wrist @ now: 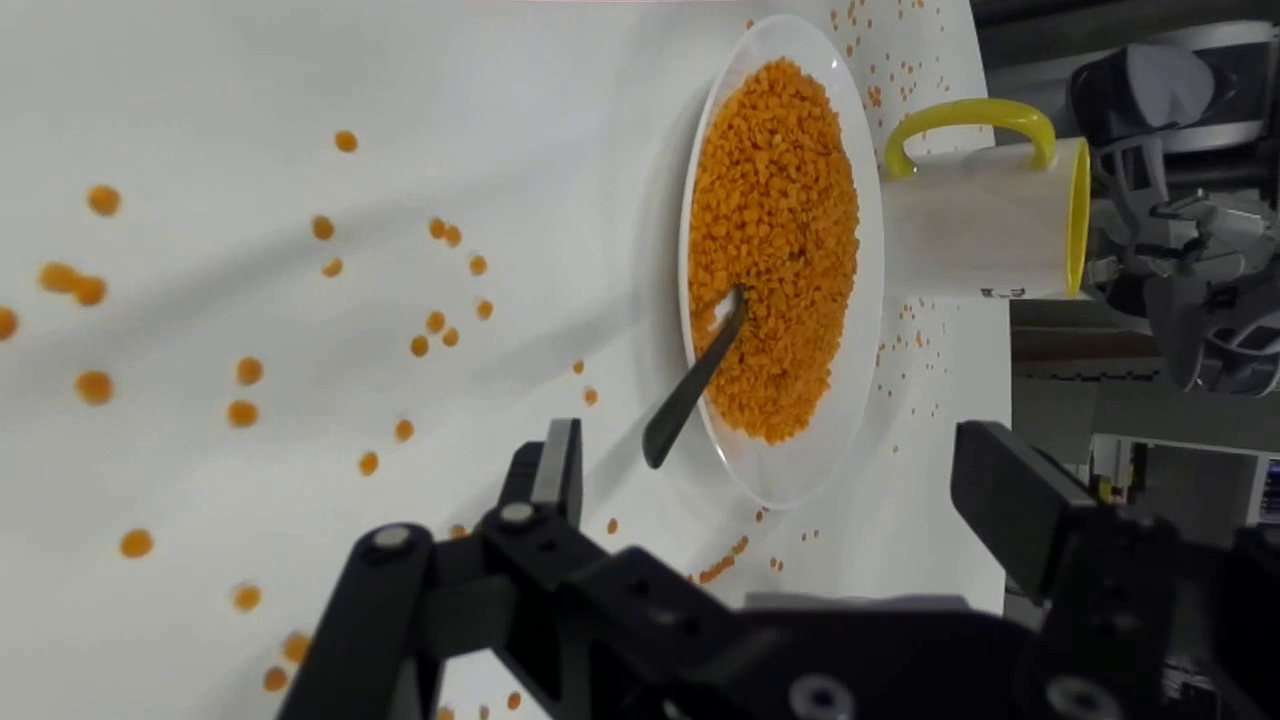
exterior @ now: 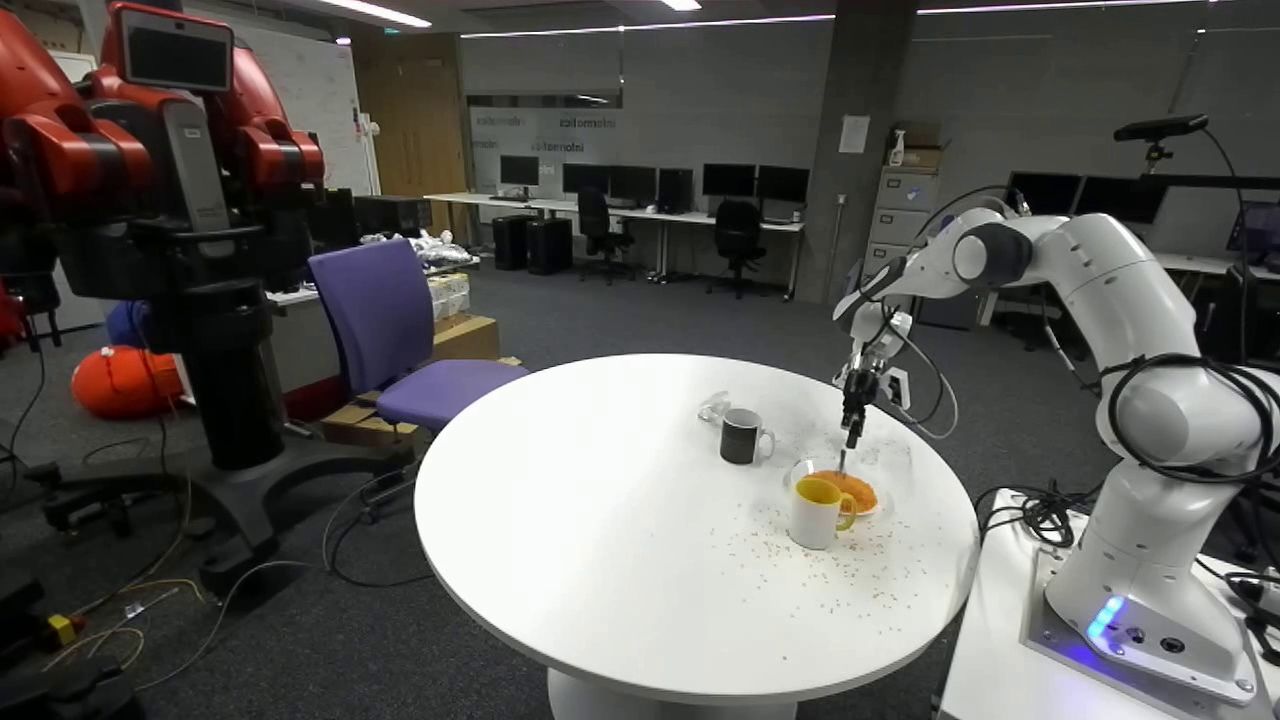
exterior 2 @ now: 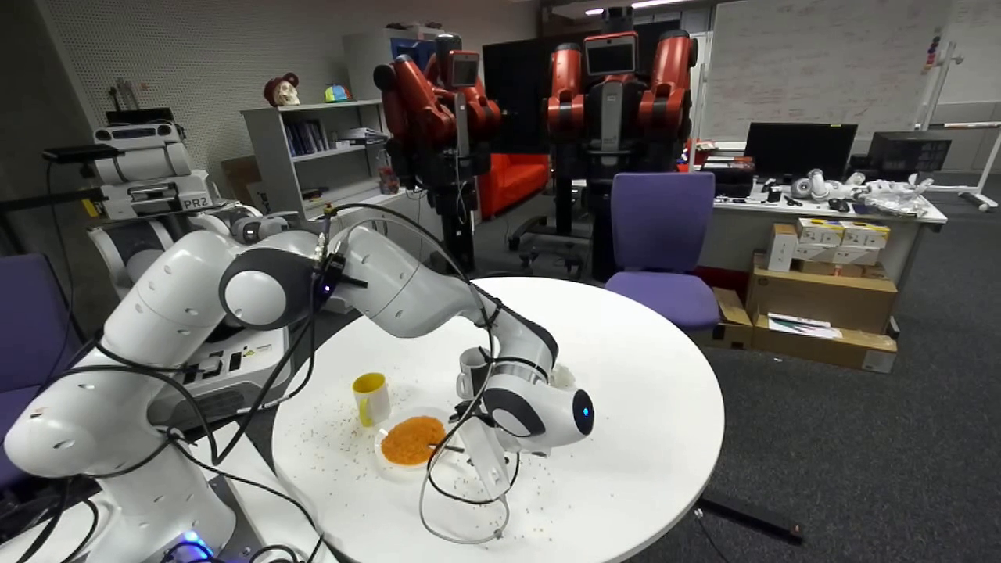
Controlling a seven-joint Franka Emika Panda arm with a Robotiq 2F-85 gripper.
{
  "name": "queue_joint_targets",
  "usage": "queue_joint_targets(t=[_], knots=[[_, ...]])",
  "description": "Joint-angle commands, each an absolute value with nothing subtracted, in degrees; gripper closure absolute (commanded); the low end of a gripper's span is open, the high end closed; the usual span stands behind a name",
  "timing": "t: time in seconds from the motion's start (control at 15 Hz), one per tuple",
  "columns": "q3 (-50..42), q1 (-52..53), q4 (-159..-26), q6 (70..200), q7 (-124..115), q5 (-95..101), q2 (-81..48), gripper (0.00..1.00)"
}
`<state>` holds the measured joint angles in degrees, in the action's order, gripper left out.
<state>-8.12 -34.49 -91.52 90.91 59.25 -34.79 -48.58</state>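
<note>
Hovering by the white plate (wrist: 790, 478) with the fingers of the gripper (wrist: 768, 452) wide apart, holding nothing, and seemingly aiming at the likely spoon (wrist: 690, 395). Finding that spoon resting head-down in the orange lentils (wrist: 785, 210) on the plate, with the dark handle slanting out over the rim and, in the wrist view, standing apart from both fingers. Showing the handle's end nearer the finger (wrist: 557, 470) at that view's left, so calling for a slight shift to centre it between the pads. Calling also for matching the handle's slant, then closing gently on the free end, clear of the rim; being so slim, probably tending to twist under an off-centre pinch. Demanding care around the yellow-handled white mug (wrist: 975, 230) just beside the plate, and less around the dark grey mug (exterior: 738, 445) farther off on the round white table (exterior: 560, 480). Showing loose lentils (wrist: 242, 413) scattered there, so favouring slow, steady motion without levering against the plate.
</note>
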Motion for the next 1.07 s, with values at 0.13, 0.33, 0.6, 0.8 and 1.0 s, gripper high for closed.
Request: queue_joint_targets(t=[0.13,0.33,0.6,0.8,1.0], knots=[[-7.17,-34.43,-90.99,91.54,57.66,-34.22,-49.1,0.0],[-7.22,-34.27,-91.32,91.82,57.77,-34.08,-48.96,0.08],[-7.17,-34.12,-91.49,91.81,57.98,-33.97,-48.9,0.16],[-7.26,-33.8,-91.72,91.97,57.91,-33.71,-49.02,0.17],[-7.36,-33.54,-91.83,92.15,57.82,-33.3,-49.28,0.13]])
